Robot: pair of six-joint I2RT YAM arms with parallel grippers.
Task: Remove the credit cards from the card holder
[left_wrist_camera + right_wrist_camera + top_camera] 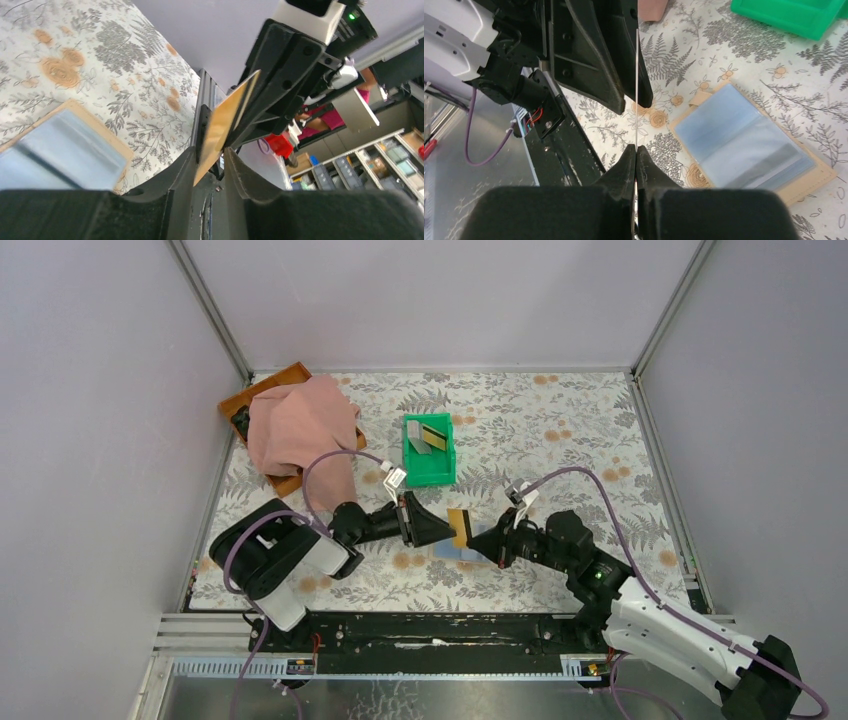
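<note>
A yellow credit card (458, 527) hangs in the air between my two grippers, above the card holder (452, 552). That holder lies open on the table, pale blue inside with a tan border (746, 145) (65, 145). My right gripper (636, 149) is shut on the card's edge (637, 90). My left gripper (210, 152) is open around the card's other end (225, 120): the card rests against one finger, with a gap to the other. In the top view the left gripper (447, 528) and right gripper (475, 538) face each other.
A green bin (440, 475) behind the grippers holds a grey card (418, 445) and a yellow card (434, 436). A pink cloth (300, 425) drapes over a brown tray (262, 390) at the back left. The bin's corner (789, 15) shows in the right wrist view.
</note>
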